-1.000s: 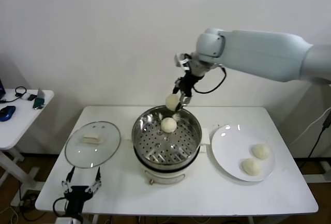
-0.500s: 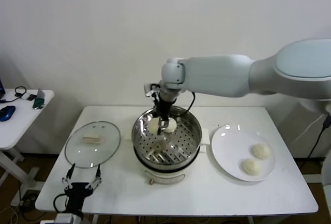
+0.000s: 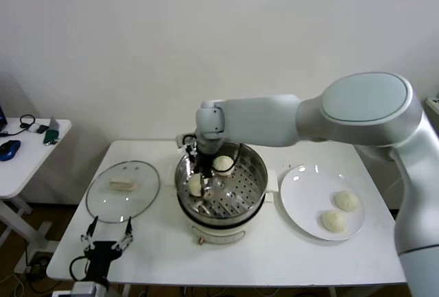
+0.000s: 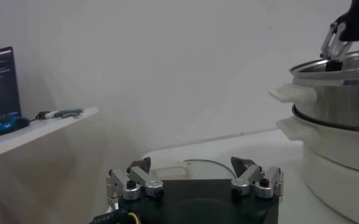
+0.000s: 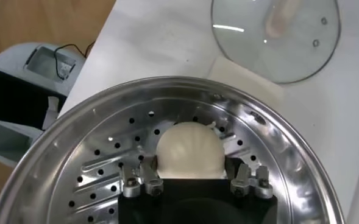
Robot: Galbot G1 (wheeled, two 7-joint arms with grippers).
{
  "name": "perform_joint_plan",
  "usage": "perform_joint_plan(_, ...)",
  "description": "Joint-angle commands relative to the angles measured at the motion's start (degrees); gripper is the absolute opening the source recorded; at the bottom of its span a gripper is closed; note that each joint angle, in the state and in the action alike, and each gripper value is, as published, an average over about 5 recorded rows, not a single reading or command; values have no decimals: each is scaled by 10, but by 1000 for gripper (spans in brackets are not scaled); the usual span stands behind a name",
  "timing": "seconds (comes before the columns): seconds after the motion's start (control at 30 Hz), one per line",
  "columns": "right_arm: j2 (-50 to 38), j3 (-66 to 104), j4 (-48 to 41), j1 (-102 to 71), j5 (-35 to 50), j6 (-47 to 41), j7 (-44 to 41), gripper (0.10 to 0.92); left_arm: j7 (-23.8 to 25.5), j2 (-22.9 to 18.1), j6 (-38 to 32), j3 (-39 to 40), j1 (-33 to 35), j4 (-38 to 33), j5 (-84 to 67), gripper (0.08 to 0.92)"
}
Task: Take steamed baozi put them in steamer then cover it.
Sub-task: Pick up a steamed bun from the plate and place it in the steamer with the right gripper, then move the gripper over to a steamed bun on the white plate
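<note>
Since the earlier frames, the right arm has been swung from above the far rim down into the steamer [image 3: 221, 182], and the bun it carried has been brought onto the perforated tray. Nearest the robot, at the table's [image 3: 274, 256] near left edge, the left gripper [image 3: 105, 242] is parked with fingers spread wide, nothing between them; the same is seen in the left wrist view [image 4: 194, 176]. Just beyond it, the cover [image 3: 123, 190] is laid flat on the table, left of the steamer, handle up; it also shows in the right wrist view [image 5: 275, 33]. Inside the steamer, on its left half, the right gripper [image 3: 203, 188] is lowered over one baozi [image 3: 195, 184]. In the right wrist view the bun [image 5: 189, 152] is seen resting on the tray between the fingers [image 5: 144, 176], which are parted around it; whether the pads touch it cannot be told. A second baozi [image 3: 223, 163] lies on the tray toward the far side. To the steamer's right, a white plate [image 3: 302, 194] is set on the table with two more baozi [image 3: 346, 200] [image 3: 333, 221] on its right half.
</note>
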Motion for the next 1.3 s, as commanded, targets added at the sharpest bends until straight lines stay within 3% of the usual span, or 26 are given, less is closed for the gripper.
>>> perform_joint_plan(0.03,8,3,-12,-14,-14,1,-14,776,0,0,1,0,-1,1,0,823)
perform_joint_plan(0.13,-9,11,-5,-2,-17,5,-28,818,0,0,2,0,-3,1,0,823)
perform_joint_plan(0.37,-89,34,43,58,-36,31,-79,823,0,0,4,0,-6,2,0,823)
perform_joint_plan(0.6,-252,48,152,137,-66,61,-119,823,-1,1,7,1,-9,3,1,823)
perform_joint_plan(1.0,-536,33,270,132,-240,97,-144,823,-10,1,15,-2,-18,0,3,823)
perform_joint_plan(1.3,-636,88,227,-10,-403,123,-139,823,-10,-4,13,-6,-5,-5,10,823)
